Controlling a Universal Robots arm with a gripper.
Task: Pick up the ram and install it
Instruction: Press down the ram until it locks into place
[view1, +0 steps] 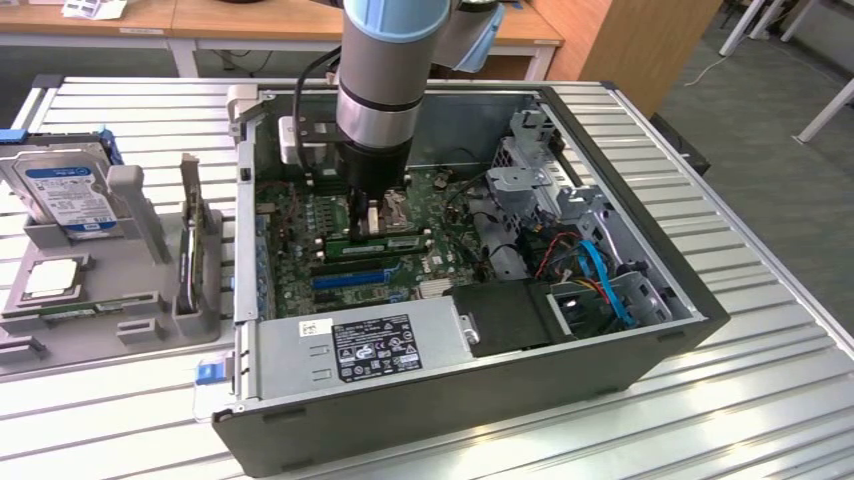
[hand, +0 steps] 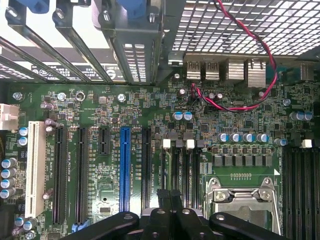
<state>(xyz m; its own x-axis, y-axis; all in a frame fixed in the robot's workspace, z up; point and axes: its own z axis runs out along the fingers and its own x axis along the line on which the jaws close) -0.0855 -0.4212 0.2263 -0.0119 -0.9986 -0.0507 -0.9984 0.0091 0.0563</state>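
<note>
The table (view1: 747, 400) is ribbed, bright bare metal; the case (view1: 441, 420) has matt dark-grey walls, the motherboard (hand: 100, 105) a glossy green laminate, the tray (view1: 80, 330) matt grey plastic, and the gripper (hand: 170, 220) smooth black plastic.

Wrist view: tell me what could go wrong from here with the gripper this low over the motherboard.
The shut gripper hangs close over the memory slots; a slight offset could knock the white latches or nearby capacitors.
The processor socket lies right beside it; a sideways slip might hit it.
The red-and-black cable lies loose nearby and could snag.
</note>
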